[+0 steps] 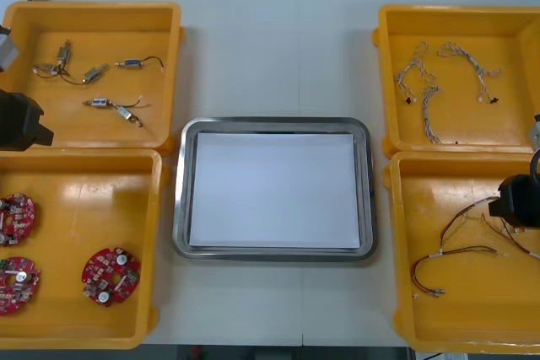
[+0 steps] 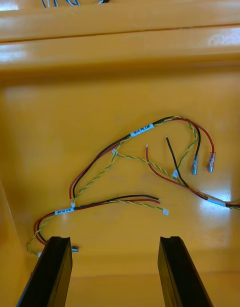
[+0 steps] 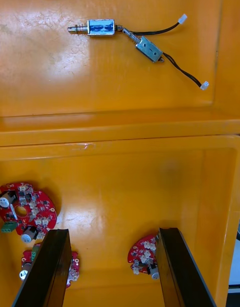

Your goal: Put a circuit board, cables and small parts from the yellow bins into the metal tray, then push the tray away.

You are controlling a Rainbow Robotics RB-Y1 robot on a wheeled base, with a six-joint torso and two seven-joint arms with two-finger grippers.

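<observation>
1. Base of scene: light table (image 1: 278, 48), carrying everything below.
2. Four yellow bins (image 1: 93, 10), two on each side, one far and one near.
3. Between the bin pairs: metal tray (image 1: 275, 123), shiny rim, white inside, near the table's front half.
4. At the table's left edge: left gripper (image 3: 112, 232), above the divide between the two left bins. Fingers spread wide, gripping nothing.
5. At the right edge: right gripper (image 2: 115, 238), over the right near bin. Fingers likewise spread, gripping nothing, poised above the wiring on the bin floor.
6. In the right near bin: red and yellow cables (image 2: 130, 137), with black strands and white tags, loosely tangled.
7. In the right far bin: blue and white cables (image 1: 430, 82), twisted, several lying apart.
8. In the left near bin: three round red circuit boards (image 1: 110, 276), two by its left wall, one nearer the middle.
9. In the left far bin: small metal parts (image 3: 101, 27) with thin black leads, scattered, two touching end to end.
</observation>
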